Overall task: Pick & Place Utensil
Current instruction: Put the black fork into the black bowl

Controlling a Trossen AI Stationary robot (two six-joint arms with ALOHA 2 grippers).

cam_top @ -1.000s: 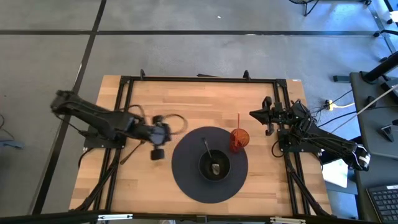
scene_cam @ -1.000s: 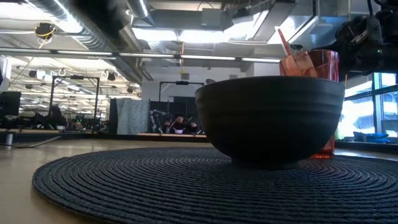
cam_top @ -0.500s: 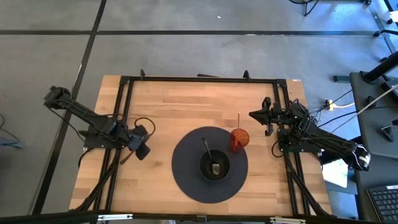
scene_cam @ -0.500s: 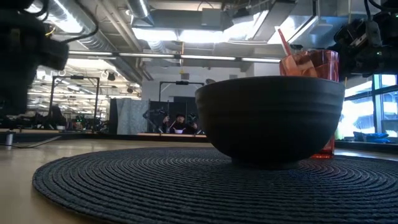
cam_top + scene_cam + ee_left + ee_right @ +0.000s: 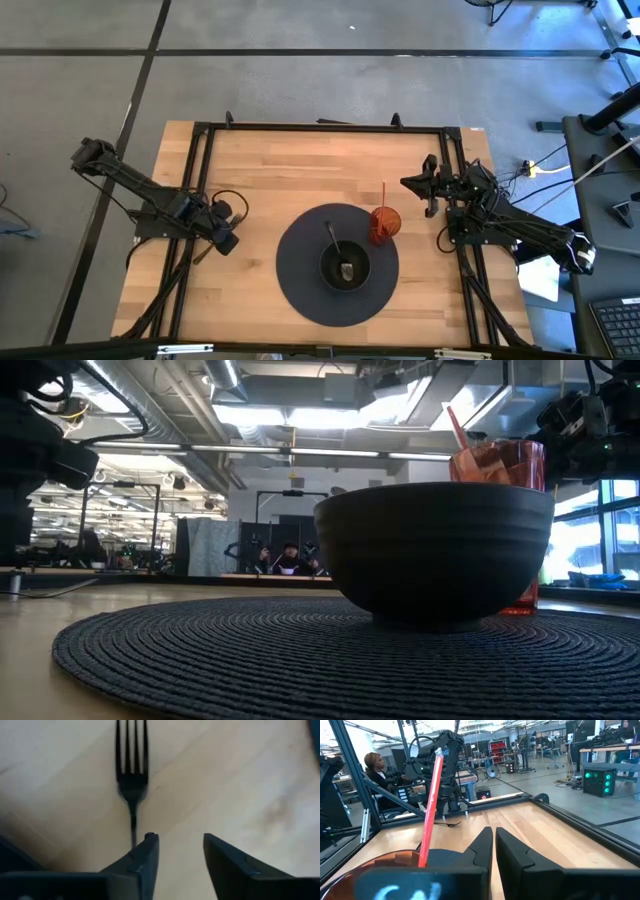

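Black fork point(image 5: 132, 770) lies flat on the pale wood worktop point(image 5: 300, 170), and in the left wrist view it sits just ahead of the left gripper point(image 5: 180, 857), offset toward one finger rather than centred in the gap. Its handle runs back under that finger point(image 5: 142, 860), tines pointing away, so its long axis lines up with the gripper's reach, not across the jaws. We judge the gripper needs a sideways shift before it can close across the thin handle. Left fingers stand apart, nothing between them.

From above we place the left gripper point(image 5: 222, 238) near the worktop's left edge, about halfway along it; we can make out the fork's tines in that view. The left arm is clearly the nearer one. The right gripper point(image 5: 420, 185) waits by the right edge, well apart from the fork, its fingers point(image 5: 482, 847) pressed together and empty.

Materials: fork is slim, matte, four-tined, low profile, likely hard to get under on smooth wood. Round dark woven placemat point(image 5: 300, 270) sits toward the front middle of the worktop, carrying a ribbed dark bowl point(image 5: 435, 550) with a utensil point(image 5: 334, 239) already leaning in it. Red translucent cup point(image 5: 385, 222) with a red straw point(image 5: 431, 805) stands at the mat's right rim
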